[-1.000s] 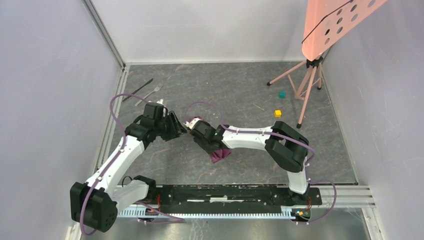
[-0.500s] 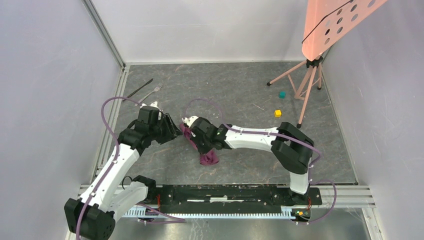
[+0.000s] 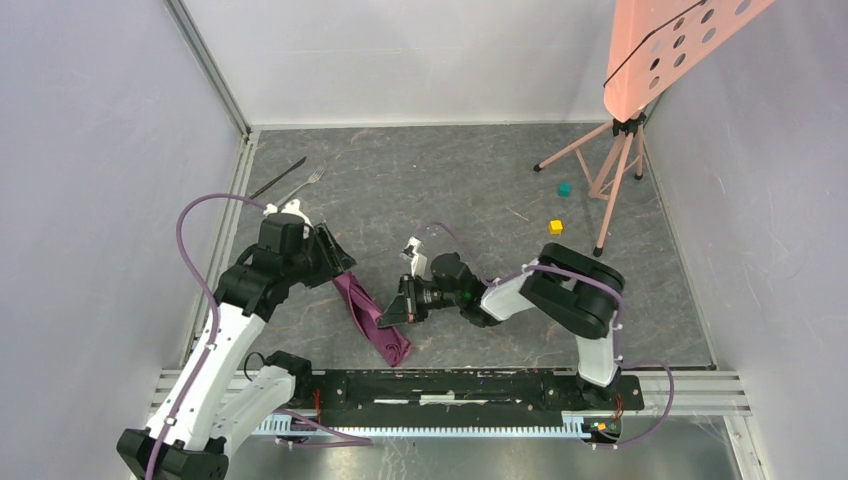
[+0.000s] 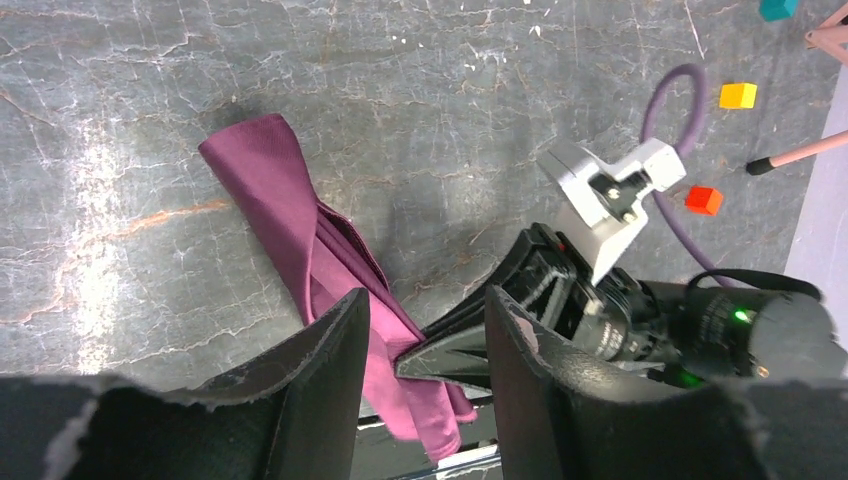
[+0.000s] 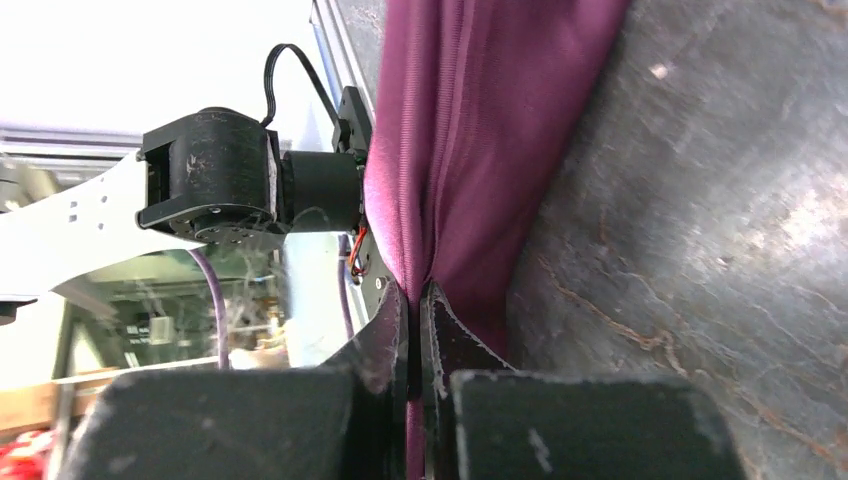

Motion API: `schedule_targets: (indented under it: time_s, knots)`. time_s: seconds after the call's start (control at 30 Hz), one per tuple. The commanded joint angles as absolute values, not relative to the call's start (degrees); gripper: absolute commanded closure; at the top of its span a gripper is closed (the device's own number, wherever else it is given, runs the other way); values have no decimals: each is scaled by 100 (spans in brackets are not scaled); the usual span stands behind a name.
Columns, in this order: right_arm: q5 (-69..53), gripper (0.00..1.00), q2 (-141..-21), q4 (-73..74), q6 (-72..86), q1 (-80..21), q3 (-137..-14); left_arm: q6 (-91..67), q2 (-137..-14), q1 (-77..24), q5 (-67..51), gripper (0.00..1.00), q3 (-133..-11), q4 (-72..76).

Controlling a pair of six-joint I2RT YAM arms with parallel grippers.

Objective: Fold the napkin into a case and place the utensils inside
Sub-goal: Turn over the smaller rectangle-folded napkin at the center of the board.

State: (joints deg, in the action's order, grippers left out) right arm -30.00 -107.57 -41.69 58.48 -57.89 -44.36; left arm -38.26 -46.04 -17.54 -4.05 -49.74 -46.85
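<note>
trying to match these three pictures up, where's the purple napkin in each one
top view: napkin low, left of centre, a slanted strip
left wrist: napkin left of centre, running down toward the bottom edge
right wrist: napkin top centre, pinched at its lower end
shared landmark: the right hand pinching it

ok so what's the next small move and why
Probably open the right gripper to let go of the napkin. The right gripper is shut on the cloth, which lies bunched in a strip, and the left one stands open; a new grip could spread it.
</note>
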Motion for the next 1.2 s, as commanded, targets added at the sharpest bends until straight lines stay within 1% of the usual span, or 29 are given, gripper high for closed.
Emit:
schedule_targets:
  time_s: [0.0, 0.07, 0.2, 0.27, 0.3, 0.4, 0.43, 0.47, 0.5, 0.53, 0.57, 0.63, 0.73, 0.8, 0.9, 1.07, 1.17]
  knots:
    - [-3714, 100, -11359, -7225, 7197, -5609, -4026, -3655, -4690, -1749, -335, 46, -5172, -4752]
    - [-3745, 100, -11447, -7480, 7234, -5489, -3811, -3642, -4740, -1749, -355, 46, -5160, -4738]
    - [-3837, 100, -11327, -6924, 6599, -5190, -3567, -3630, -4883, -1744, -543, 46, -5081, -4588]
    - [-3910, 96, -11262, -6555, 6287, -5022, -3504, -3646, -5021, -1747, -706, 46, -4984, -4422]
    - [-3973, 90, -11225, -6353, 6105, -4927, -3479, -3669, -5099, -1742, -819, 46, -4925, -4323]
    - [-4039, 77, -10963, -5386, 5323, -4561, -3451, -3733, -5432, -1746, -1226, 46, -4734, -3932]
    - [-3982, 73, -10781, -4713, 4722, -4457, -3540, -3752, -5564, -1747, -1277, 46, -4680, -3801]
    - [-3738, 65, -10520, -3560, 3899, -4366, -3791, -3756, -5672, -1749, -1287, 46, -4638, -3726]
    - [-3232, 57, -10220, -2244, 3163, -4349, -4055, -3741, -5797, -1749, -1265, 46, -4610, -3656]
    - [-2836, 47, -9988, -1456, 2486, -4392, -4353, -3743, -5916, -1749, -1281, 46, -4574, -3558]
    - [-2515, 44, -9746, -826, 2048, -4441, -4545, -3753, -6032, -1749, -1331, 46, -4542, -3443]
    - [-2011, 41, -9309, -154, 1608, -4500, -4688, -3813, -6332, -1740, -1501, 46, -4502, -3154]
    - [-1424, 42, -8855, 461, 1326, -4878, -4826, -3910, -6752, -1732, -1581, 47, -4517, -2765]
    - [-1520, 45, -8809, 469, 1403, -5242, -4847, -3929, -7134, -1723, -1598, 47, -4551, -2491]
    - [-1713, 56, -8763, 65, 1737, -5624, -4589, -3835, -7741, -1693, -1503, 49, -4740, -2388]
    - [-1624, 62, -8685, -683, 2048, -5771, -3915, -3647, -8773, -1608, -1039, 50, -4987, -2217]
    - [-1539, 63, -8918, -978, 2091, -5779, -3671, -3553, -9092, -1613, -1002, 50, -5072, -2131]
